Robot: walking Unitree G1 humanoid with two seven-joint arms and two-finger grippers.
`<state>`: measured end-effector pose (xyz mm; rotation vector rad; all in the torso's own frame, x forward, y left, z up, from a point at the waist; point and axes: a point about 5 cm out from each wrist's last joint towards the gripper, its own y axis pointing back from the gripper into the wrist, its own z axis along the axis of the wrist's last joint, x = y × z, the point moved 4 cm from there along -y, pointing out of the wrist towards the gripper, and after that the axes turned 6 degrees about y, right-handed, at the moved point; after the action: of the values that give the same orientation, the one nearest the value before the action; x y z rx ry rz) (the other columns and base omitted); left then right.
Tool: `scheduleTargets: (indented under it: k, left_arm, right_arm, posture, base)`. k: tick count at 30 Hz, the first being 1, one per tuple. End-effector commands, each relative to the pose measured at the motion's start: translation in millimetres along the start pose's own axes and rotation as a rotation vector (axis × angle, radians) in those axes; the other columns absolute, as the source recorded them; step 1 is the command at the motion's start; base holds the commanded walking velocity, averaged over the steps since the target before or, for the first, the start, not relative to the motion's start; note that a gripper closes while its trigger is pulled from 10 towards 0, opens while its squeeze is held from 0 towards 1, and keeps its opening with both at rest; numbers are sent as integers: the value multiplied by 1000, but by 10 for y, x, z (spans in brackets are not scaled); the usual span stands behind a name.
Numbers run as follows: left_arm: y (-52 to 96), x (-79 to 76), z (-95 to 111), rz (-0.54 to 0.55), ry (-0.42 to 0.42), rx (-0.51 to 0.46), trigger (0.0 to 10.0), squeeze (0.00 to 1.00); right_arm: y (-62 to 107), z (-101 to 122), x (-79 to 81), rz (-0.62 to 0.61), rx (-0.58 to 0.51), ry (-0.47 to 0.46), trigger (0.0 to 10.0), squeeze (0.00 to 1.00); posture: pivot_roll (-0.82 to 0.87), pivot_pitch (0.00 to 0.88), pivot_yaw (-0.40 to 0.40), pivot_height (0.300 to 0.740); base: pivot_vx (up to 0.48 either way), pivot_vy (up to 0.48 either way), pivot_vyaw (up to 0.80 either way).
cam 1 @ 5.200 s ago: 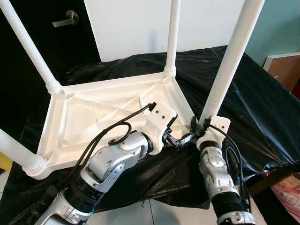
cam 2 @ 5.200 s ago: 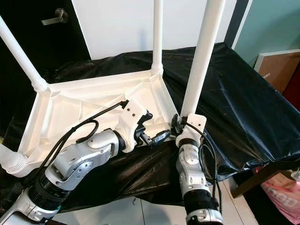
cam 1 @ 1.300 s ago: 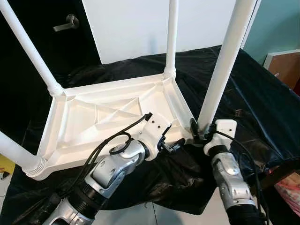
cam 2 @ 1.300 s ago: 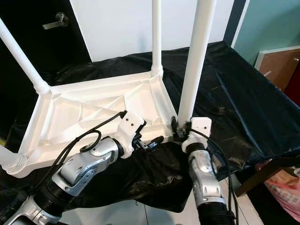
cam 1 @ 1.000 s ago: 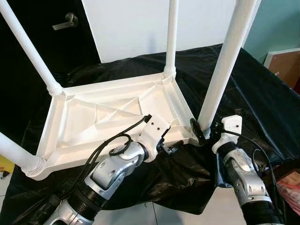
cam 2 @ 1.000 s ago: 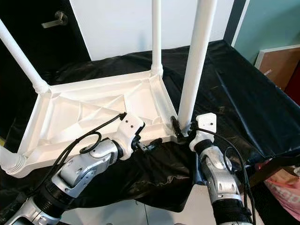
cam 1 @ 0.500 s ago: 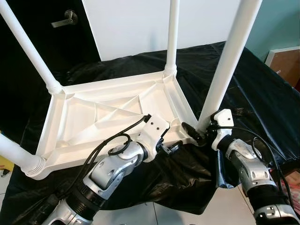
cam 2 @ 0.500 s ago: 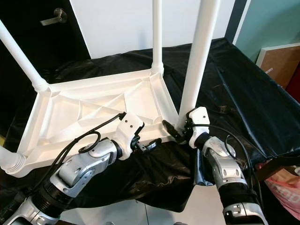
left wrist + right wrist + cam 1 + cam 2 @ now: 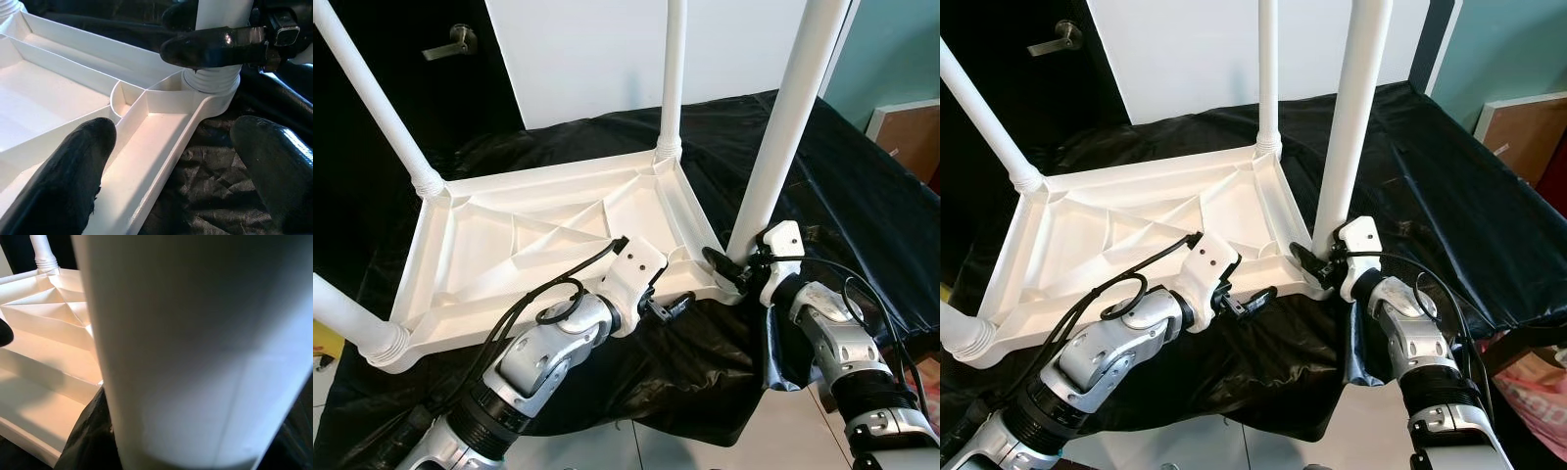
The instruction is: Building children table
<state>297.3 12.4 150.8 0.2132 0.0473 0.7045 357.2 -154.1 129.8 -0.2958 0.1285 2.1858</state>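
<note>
The white children's table (image 9: 538,245) lies upside down on the black-covered surface (image 9: 862,211), four legs pointing up. Your right gripper (image 9: 1315,262) has swung round from the near side of the near-right leg (image 9: 781,147) and now pinches its base at the threaded socket. Your left gripper (image 9: 674,305) stays spread at the tabletop's near rim, steadying it. Judge this a regrasp for further tightening.

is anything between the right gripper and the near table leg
Nothing visible. The right gripper is already at the base of the near leg, its black fingers on either side just above the threaded collar. The left gripper is open over the tabletop rim nearby, not in between.
</note>
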Motion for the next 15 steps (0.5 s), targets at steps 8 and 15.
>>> scheduleTargets:
  k: [8, 15]
  left_arm:
    - [10, -190, -24, -182, -9, 15, 10000, 0]
    - [-13, -177, -21, -176, -8, 9, 10000, 0]
  right_arm:
    - [23, -204, 71, -38, 70, -45, 10000, 0]
    - [47, -288, 31, -141, 104, -66, 10000, 0]
  posture:
    - [-140, 56, 52, 740]
    - [-145, 37, 44, 740]
  base:
    - [0, 0, 0]
    - [0, 0, 0]
